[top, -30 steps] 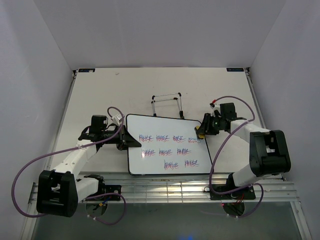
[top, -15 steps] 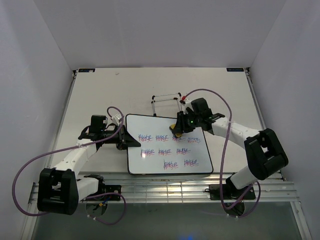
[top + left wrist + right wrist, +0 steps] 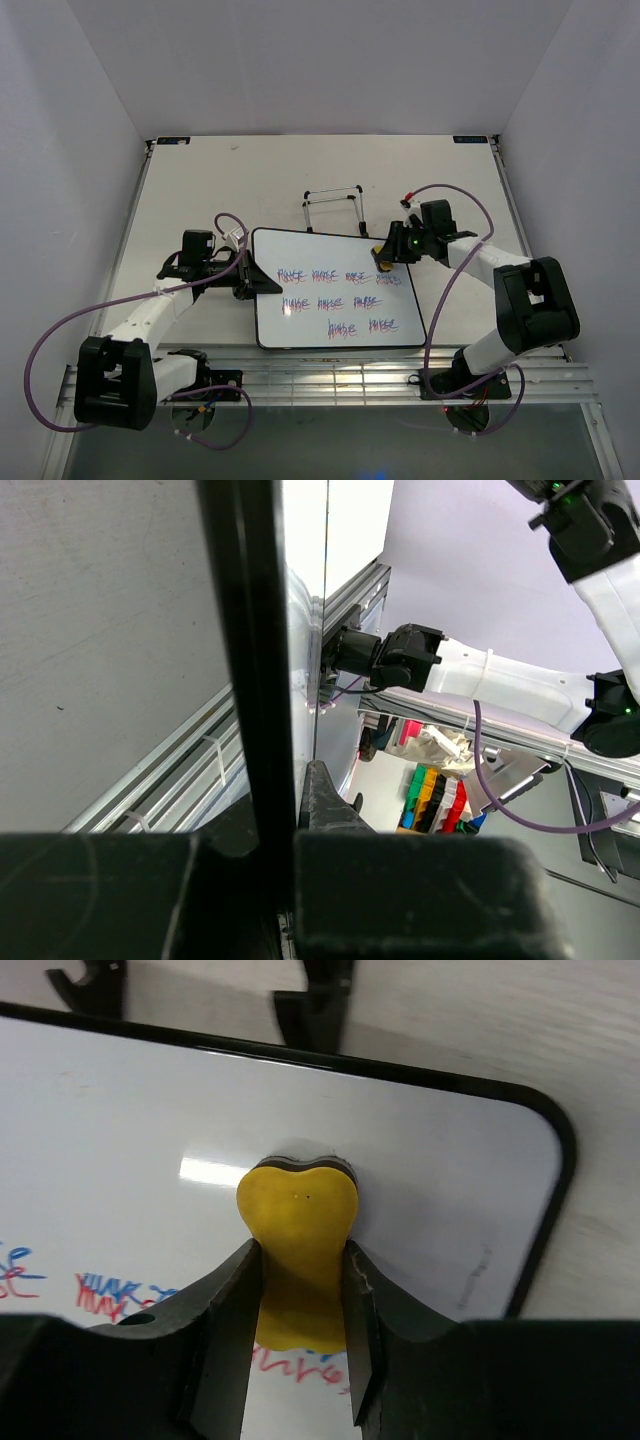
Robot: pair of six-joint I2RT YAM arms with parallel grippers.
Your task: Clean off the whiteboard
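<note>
The whiteboard [image 3: 330, 300] is tilted, its left edge held up off the table, black-framed, with three rows of red-blue scribbles. My left gripper [image 3: 250, 278] is shut on the board's left edge; in the left wrist view the black frame [image 3: 245, 680] runs up between my fingers. My right gripper [image 3: 385, 256] is shut on the yellow bone-shaped eraser [image 3: 297, 1250] and holds it on the board near its top right corner, just above the right end of the top scribble row. The board also shows in the right wrist view [image 3: 120, 1160], with scribbles at the lower left.
The thin silver wire stand [image 3: 334, 204] stands on the table just behind the board. Purple cables loop from both arms. A metal rail [image 3: 330, 385] runs along the near table edge. White walls enclose the table on three sides.
My right gripper with the eraser swept left along the top of the board, then back right to near the top right corner. The left arm has not moved.
</note>
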